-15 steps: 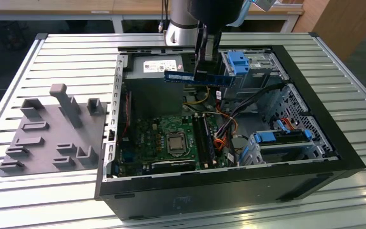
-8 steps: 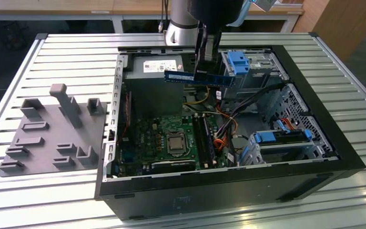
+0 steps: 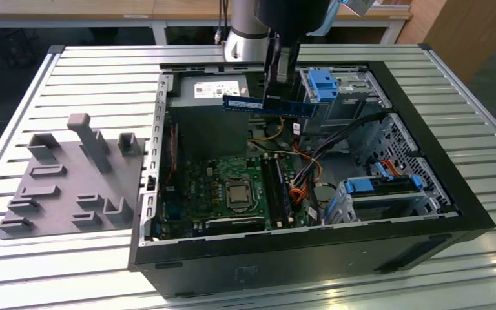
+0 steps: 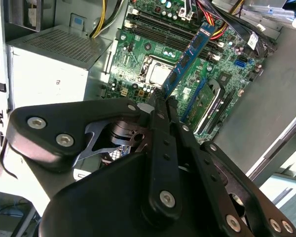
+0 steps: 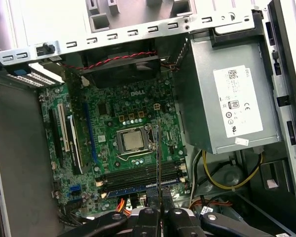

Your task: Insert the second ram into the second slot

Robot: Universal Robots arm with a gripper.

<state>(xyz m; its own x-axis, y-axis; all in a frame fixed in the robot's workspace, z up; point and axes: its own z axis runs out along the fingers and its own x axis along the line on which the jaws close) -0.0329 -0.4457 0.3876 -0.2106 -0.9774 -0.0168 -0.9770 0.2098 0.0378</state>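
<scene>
pinching the second ram (image 3: pixel 245 103), the gripper (image 3: pixel 279 98) hangs with the memory slots (image 3: pixel 276 184) below it (a tilted entry could jam).

I work in a robotics lab or workshop, not a home. My bench is a ribbed aluminium profile table (image 3: pixel 101 71). On it a grey plastic fixture plate with posts and slots (image 3: pixel 67 187) lies beside an open black desktop computer case (image 3: pixel 317 255), whose green motherboard (image 3: pixel 222 187) is exposed. My black metal gripper (image 3: pixel 279 97) hangs over the case. Behind the bench stand pale wooden desks (image 3: pixel 75 8) and a brown wooden cabinet (image 3: pixel 464 32).
</scene>
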